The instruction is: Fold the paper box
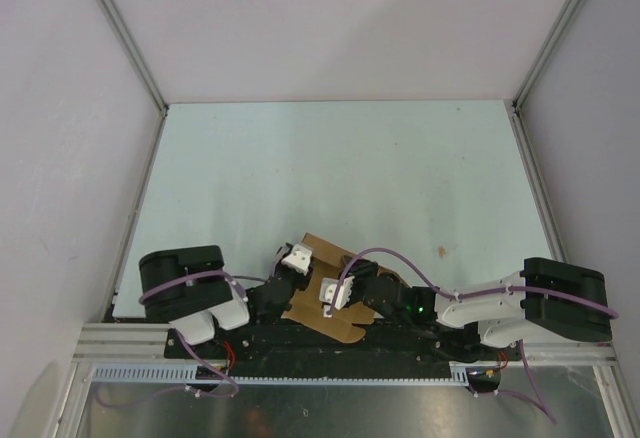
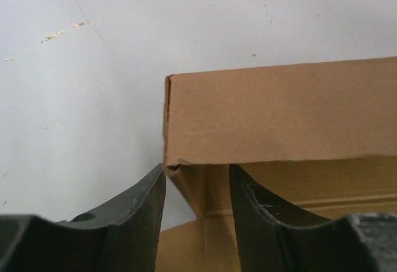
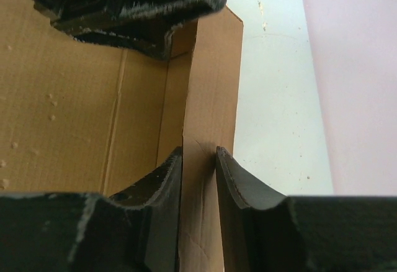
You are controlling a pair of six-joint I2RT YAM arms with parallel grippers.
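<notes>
The paper box (image 1: 328, 256) lies on the pale table (image 1: 350, 168) at its near edge, about midway between left and right, with both arms bent inward over it. It is partly folded: a flat brown sheet with at least one panel raised upright along a crease.

The right claw (image 3: 198, 154) is clenched on that upright panel. One dark finger (image 3: 162, 188) presses the inner face and the other (image 3: 239, 188) the outer face, and the cardboard fills the gap between them. To the left of the panel the flat inner sheet of the box shows crease lines; to the right of it lies bare table.

The left claw (image 2: 195, 174) is released, its jaws standing apart. It hovers at the near left corner of a raised panel, whose torn-looking lower corner sits just beside the left finger (image 2: 139, 219). Between the fingers the lower cardboard of the box shows. From the right wrist view the left claw appears as a dark shape over the far part of the sheet.
</notes>
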